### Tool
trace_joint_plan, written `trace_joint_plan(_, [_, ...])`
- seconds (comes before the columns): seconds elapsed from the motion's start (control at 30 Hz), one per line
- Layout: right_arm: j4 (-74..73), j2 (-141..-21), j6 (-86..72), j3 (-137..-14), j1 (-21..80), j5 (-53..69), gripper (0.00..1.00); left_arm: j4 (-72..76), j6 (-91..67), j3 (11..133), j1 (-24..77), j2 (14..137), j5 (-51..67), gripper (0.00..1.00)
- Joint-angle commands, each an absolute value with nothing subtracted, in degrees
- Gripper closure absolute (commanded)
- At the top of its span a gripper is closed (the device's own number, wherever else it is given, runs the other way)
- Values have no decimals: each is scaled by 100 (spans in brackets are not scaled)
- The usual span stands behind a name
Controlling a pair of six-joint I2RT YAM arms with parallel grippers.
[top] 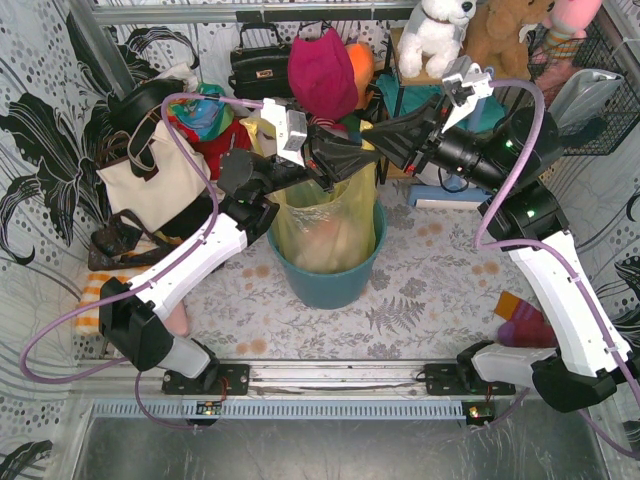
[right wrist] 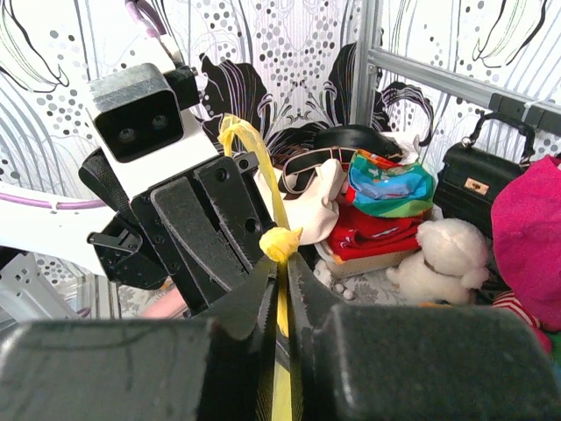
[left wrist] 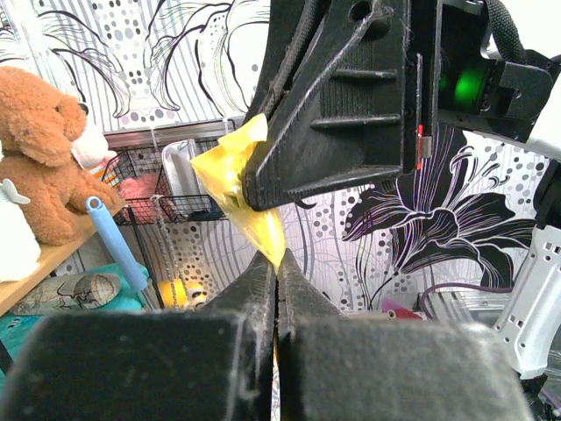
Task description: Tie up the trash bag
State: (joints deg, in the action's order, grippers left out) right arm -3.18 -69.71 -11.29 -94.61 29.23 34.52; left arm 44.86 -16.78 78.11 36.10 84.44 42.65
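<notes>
The site was a staged robot test cell: floral printed sheeting (top: 40,130) lined the walls, an aluminium rail (top: 330,372) carried both arm bases (top: 205,380), and plush toys (top: 437,32) and a black handbag (top: 258,65) stood along the back.

The bag (top: 325,225) sits in the bin (top: 330,290). My left gripper (left wrist: 277,272) and right gripper (right wrist: 282,263) meet above the bin; a tote (top: 150,185) lies left of it.

Trash bag (top: 325,225) bottom: out of sight inside the teal bin (top: 330,290).
Handle strips (right wrist: 280,243): from above, covered where left gripper (left wrist: 276,266) and right gripper (right wrist: 279,260) meet.
Brown teddy (left wrist: 44,149): cut by the frame's left edge.
</notes>
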Motion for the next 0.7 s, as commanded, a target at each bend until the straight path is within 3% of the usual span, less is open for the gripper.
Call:
trace_joint_plan(0.0, [173, -6855, -1193, -9567, 2923, 3386, 93, 4590, -1748, 7972, 3595, 8311, 4366, 100])
trace_joint_plan(0.57, [519, -6818, -1401, -9500, 2921, 3111, 100, 4578, -1732, 7951, 3595, 8309, 4428, 100])
trace_joint_plan(0.67, [527, -6778, -1419, -9397, 2923, 3120, 100, 4589, -1731, 7937, 3589, 8282, 4309, 89])
